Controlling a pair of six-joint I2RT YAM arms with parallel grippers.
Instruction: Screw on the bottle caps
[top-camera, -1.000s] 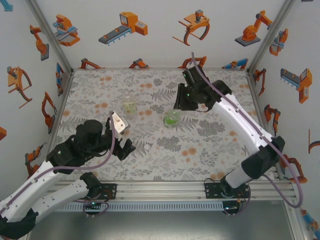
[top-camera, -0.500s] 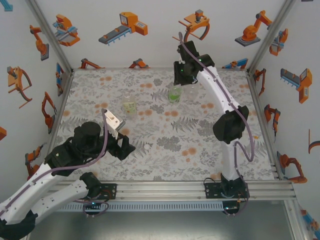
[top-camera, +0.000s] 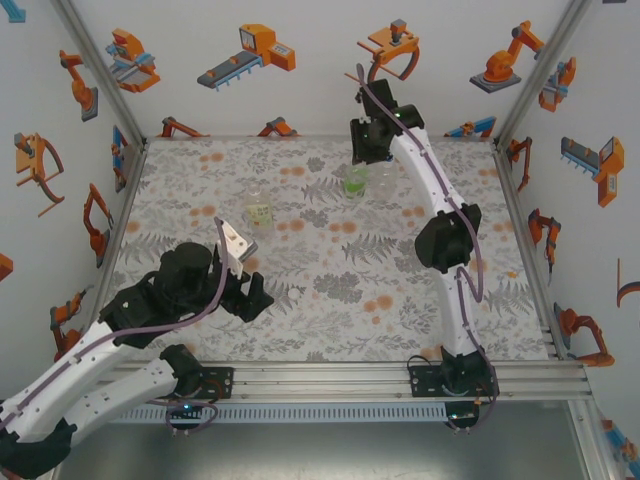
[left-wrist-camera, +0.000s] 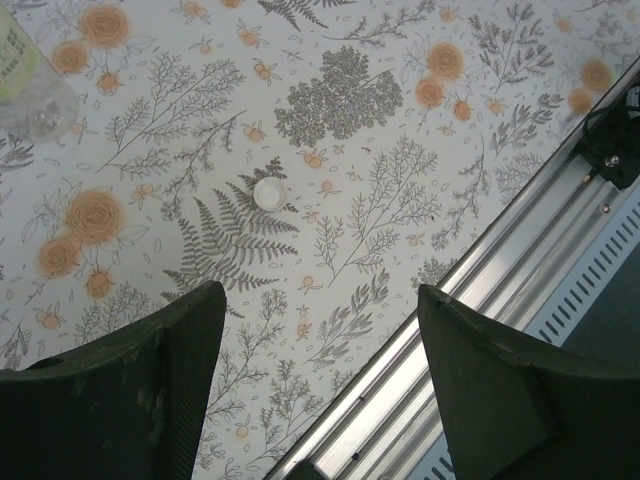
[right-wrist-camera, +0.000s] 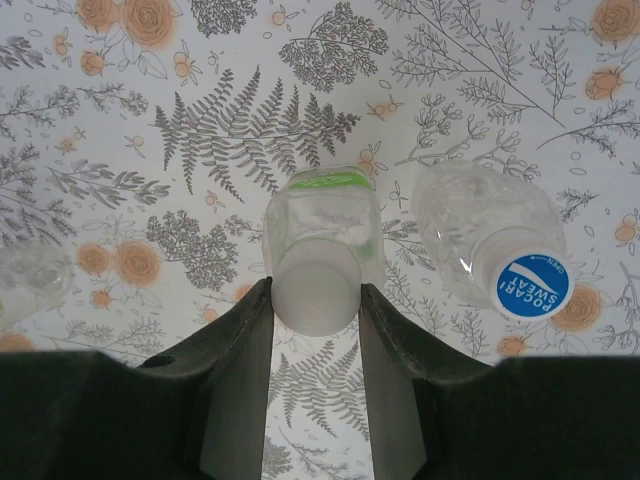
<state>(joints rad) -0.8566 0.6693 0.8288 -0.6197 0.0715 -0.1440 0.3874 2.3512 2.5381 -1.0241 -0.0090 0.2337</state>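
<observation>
- Jaws of the left gripper (left-wrist-camera: 320, 300) are held partly apart, empty, above a white cap (left-wrist-camera: 268, 193) on the bench (left-wrist-camera: 480, 150); a descent onto it is called for next.
- Beyond, the pale yellow-green bottle (top-camera: 260, 214) is judged to await that cap.
- Farthest, the right gripper (right-wrist-camera: 315, 290) is clamped on the capped top of the green bottle (right-wrist-camera: 322, 215), beside a clear bottle (right-wrist-camera: 470, 215).

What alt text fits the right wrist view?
The right gripper is shut on the white top of a green-liquid bottle, seen from above. Beside it is a clear bottle with a blue Pocari Sweat cap, over a floral tablecloth.
</observation>
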